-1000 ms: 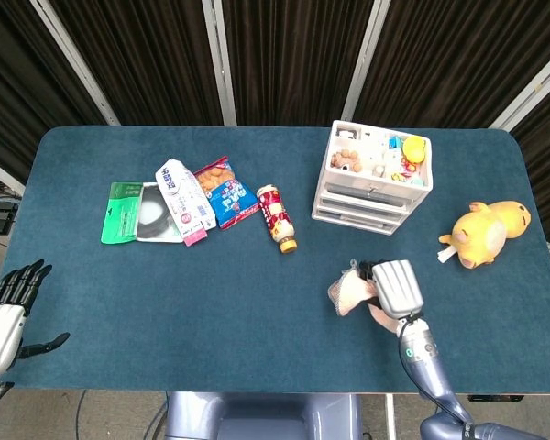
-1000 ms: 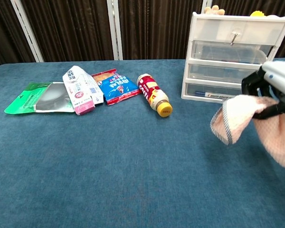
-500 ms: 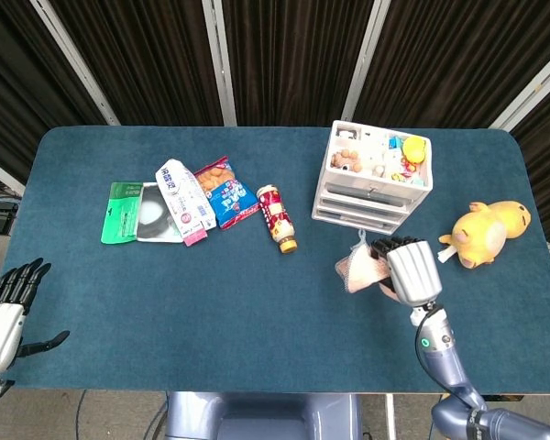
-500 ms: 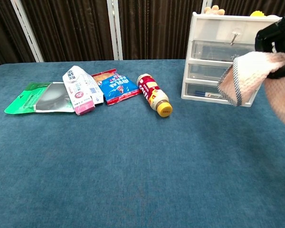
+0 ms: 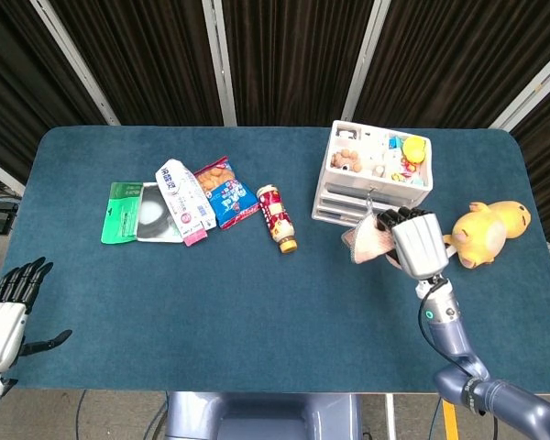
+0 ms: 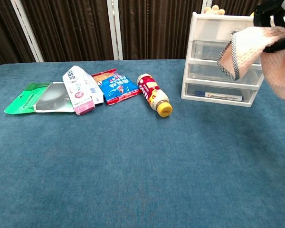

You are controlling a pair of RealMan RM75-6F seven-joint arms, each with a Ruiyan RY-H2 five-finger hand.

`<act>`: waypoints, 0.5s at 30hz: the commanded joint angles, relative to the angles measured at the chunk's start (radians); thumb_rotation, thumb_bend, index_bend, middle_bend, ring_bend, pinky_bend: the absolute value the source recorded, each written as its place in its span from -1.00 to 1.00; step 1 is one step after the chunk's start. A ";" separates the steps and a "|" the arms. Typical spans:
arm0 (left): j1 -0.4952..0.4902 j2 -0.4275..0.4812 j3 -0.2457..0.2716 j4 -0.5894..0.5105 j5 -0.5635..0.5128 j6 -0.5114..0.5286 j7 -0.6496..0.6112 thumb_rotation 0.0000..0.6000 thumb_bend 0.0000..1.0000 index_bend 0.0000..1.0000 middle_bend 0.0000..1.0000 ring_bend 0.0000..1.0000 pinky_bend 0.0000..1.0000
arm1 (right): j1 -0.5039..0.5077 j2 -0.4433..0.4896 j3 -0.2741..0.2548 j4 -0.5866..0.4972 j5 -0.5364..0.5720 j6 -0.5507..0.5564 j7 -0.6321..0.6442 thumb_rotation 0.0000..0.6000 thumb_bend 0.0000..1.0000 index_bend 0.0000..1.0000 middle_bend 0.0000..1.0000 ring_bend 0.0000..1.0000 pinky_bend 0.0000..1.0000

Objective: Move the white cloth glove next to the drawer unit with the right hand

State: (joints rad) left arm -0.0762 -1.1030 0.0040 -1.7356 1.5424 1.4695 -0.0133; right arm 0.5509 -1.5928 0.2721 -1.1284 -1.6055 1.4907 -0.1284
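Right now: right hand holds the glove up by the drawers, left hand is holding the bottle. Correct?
Not quite. The right hand does hold the glove up by the drawers, but the left hand holds nothing: the head view shows it open at the table's near left edge, far from the bottle, which lies on the table near the middle.

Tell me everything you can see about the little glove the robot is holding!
The glove is soft knitted cloth, whitish with a pinkish tint and a dark striped edge at its opening. It hangs limp and crumpled, held up in the air by the right hand, off the table. It is right in front of the white drawer unit. Whether it touches the drawers is unclear.
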 commanded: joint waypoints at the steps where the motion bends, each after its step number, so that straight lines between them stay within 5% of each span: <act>1: -0.001 0.000 0.000 -0.001 -0.002 -0.002 0.001 1.00 -1.00 -1.00 -1.00 -1.00 -1.00 | 0.012 -0.010 0.007 0.022 0.013 -0.010 0.007 1.00 -0.22 0.37 0.50 0.47 0.73; 15: -0.002 0.003 0.002 -0.008 -0.004 -0.007 0.003 1.00 -1.00 -1.00 -1.00 -1.00 -1.00 | 0.039 -0.045 0.005 0.077 0.045 -0.020 0.024 1.00 -0.22 0.37 0.50 0.47 0.73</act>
State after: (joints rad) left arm -0.0782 -1.1002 0.0056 -1.7438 1.5386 1.4626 -0.0104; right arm 0.5894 -1.6369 0.2773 -1.0525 -1.5619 1.4714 -0.1049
